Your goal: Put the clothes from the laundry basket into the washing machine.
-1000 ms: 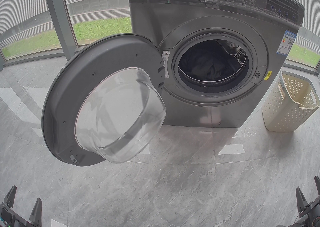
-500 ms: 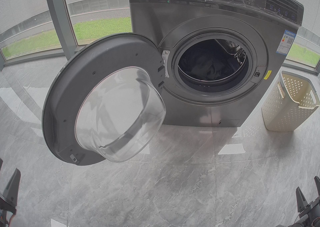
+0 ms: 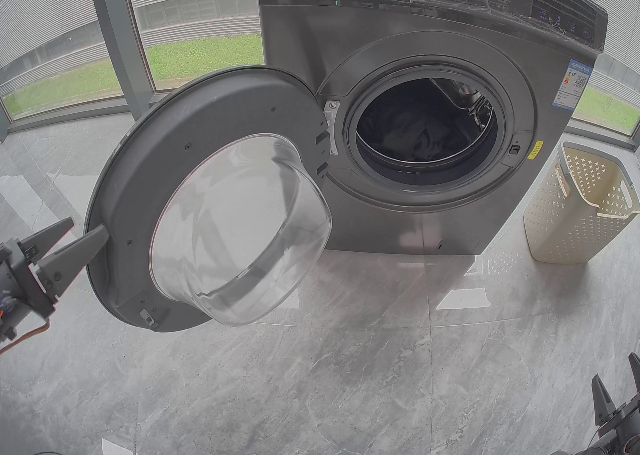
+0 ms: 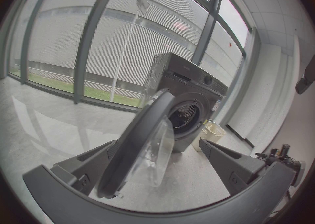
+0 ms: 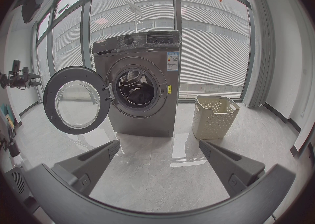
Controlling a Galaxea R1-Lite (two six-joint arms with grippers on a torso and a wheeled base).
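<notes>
Clothes [image 3: 417, 133] lie dark inside the drum of the washing machine [image 3: 300, 29]; laundry basket [image 3: 580, 209] stands on the floor just beside the machine and looks empty; door [image 3: 200, 143] hangs wide open; left gripper [image 3: 85, 228] sits just beside the door's outer rim, jaws spread, holding nothing; right gripper [image 3: 615, 369] is low and well apart, jaws spread, empty; loading looks done, so the step is probably shutting the door; next move calls for pushing the rim round onto the latch.
</notes>
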